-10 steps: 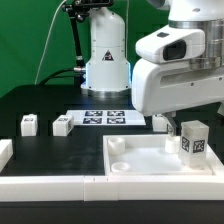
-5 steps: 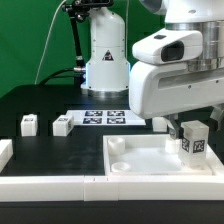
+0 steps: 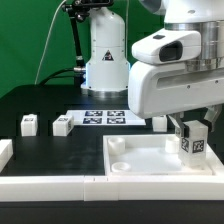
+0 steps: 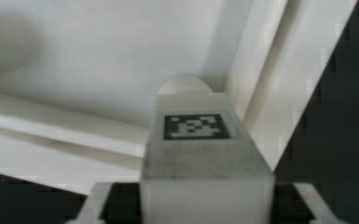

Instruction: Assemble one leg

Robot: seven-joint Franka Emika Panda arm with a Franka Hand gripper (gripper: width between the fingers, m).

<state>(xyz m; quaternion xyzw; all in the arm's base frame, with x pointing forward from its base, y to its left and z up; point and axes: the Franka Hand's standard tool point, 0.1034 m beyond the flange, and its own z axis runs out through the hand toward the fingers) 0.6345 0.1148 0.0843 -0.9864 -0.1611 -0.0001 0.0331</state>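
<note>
My gripper (image 3: 193, 134) is shut on the leg (image 3: 194, 142), a small white block with a black-and-white tag. It holds the leg upright over the near right corner of the large white square panel (image 3: 150, 160). In the wrist view the leg (image 4: 197, 140) runs out from between the jaws of my gripper (image 4: 197, 205). Its far end is at a round corner socket (image 4: 186, 84) of the panel (image 4: 87, 60). I cannot tell whether the leg touches the socket.
Three more small white legs stand on the black table: two at the exterior view's left (image 3: 29, 124) (image 3: 62, 125) and one behind the panel (image 3: 159, 122). The marker board (image 3: 105, 117) lies before the robot base (image 3: 105, 55). White bars lie at the left (image 3: 5, 152) and along the front (image 3: 50, 185).
The arm's housing has shifted slightly toward the exterior view's left. The leg stays in the gripper over the panel's near right corner, barely moved.
</note>
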